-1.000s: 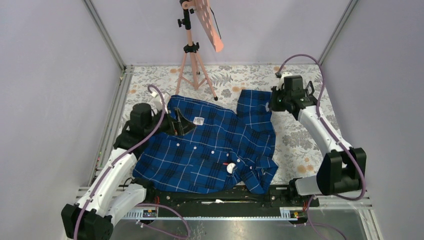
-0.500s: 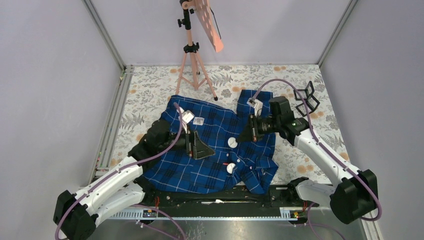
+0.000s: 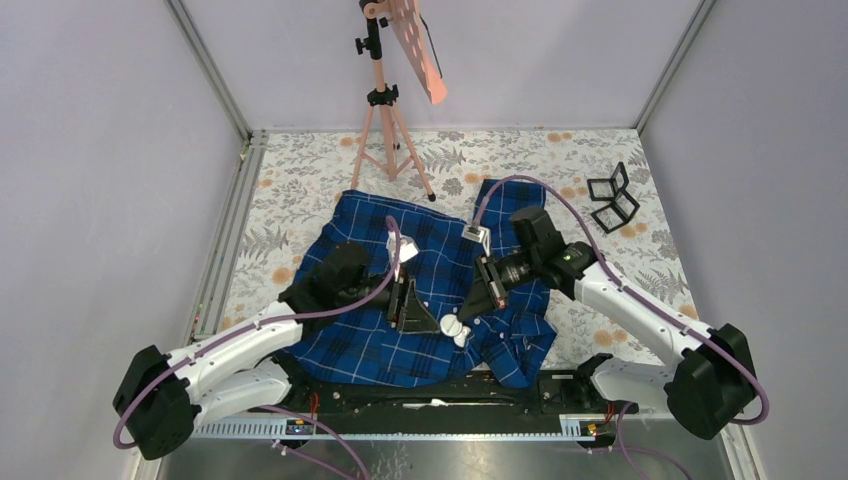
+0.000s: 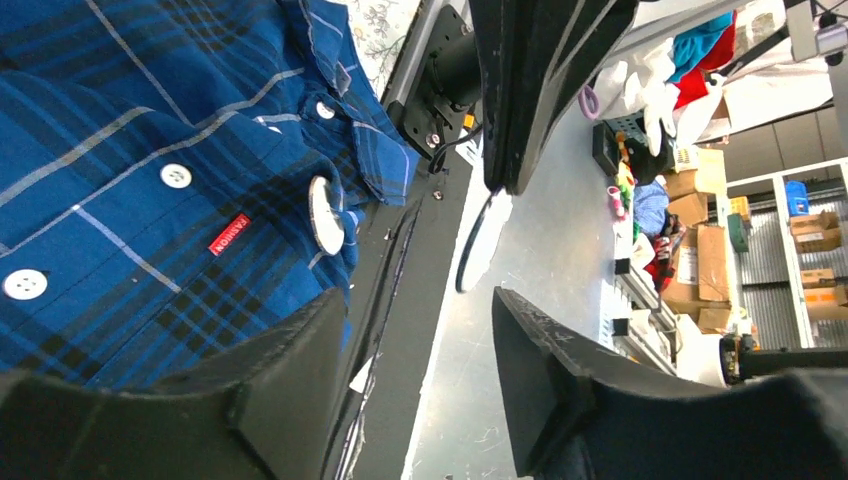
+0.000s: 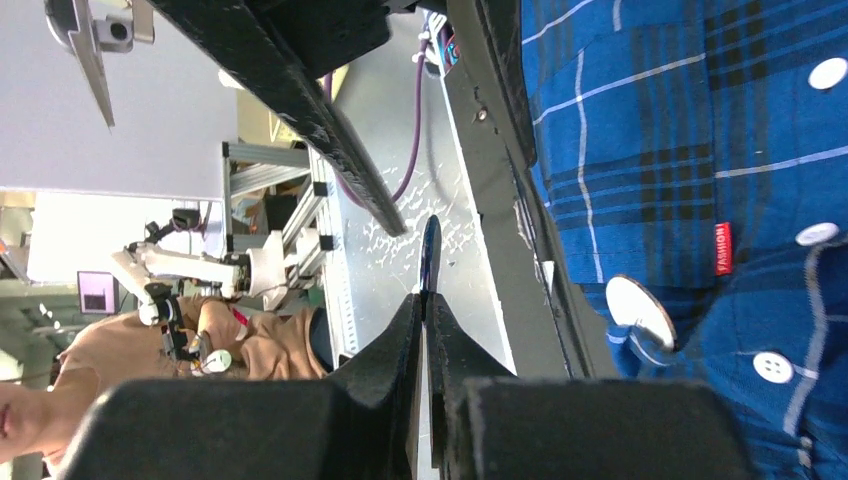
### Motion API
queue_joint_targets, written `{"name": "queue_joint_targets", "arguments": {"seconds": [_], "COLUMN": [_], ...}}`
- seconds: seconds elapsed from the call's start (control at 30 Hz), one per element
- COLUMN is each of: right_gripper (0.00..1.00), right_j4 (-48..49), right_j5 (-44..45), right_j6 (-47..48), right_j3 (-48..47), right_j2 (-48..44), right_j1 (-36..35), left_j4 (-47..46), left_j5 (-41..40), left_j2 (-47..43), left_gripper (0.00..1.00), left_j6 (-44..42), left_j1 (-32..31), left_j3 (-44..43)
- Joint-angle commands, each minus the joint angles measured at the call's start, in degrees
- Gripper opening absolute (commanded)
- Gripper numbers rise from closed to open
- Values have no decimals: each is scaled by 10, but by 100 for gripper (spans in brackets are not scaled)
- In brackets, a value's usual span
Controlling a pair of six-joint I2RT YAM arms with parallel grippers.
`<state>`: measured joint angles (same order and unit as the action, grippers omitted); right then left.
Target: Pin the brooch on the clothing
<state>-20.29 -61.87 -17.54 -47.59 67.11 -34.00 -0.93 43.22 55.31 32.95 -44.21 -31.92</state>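
Note:
The dark-blue plaid shirt lies spread on the table, with white buttons and a red tag. My right gripper is shut on the brooch, a thin white disc held well above the shirt. The right wrist view shows the brooch edge-on between the fingers. A second white disc lies on the shirt below it and also shows in both wrist views. My left gripper is open and empty, just left of the brooch, over the shirt.
A pink tripod stand stands at the back of the floral table. A black folding frame lies at the back right. A black and metal rail runs along the near edge, just below the shirt hem.
Both grippers have moved in to the shirt's front middle. The right one came from the back right, left the black frame there, and carried the brooch towards the second disc.

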Motion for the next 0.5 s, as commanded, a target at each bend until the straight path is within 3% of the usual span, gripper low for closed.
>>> {"name": "queue_joint_targets", "arguments": {"seconds": [0.0,0.2,0.37,0.47], "right_gripper": [0,0,0,0], "right_j4": [-9,-19,-23,-27], "right_j5": [-34,-37,-36,-34], "right_j6": [28,42,52,57], "right_j3": [-26,-37,-42,-45], "right_j2": [18,39,48,54], "right_j1": [-23,-40,-48,-50], "left_j4": [-25,-49,-59,-71], "left_j5": [33,49,59,60], "left_j2": [13,27,40,41], "left_gripper": [53,39,34,20], "left_j6": [-14,-6,-3,1], "left_j1": [-13,-24,-34,-36], "left_j3": [-29,-30,-30,-28]}}
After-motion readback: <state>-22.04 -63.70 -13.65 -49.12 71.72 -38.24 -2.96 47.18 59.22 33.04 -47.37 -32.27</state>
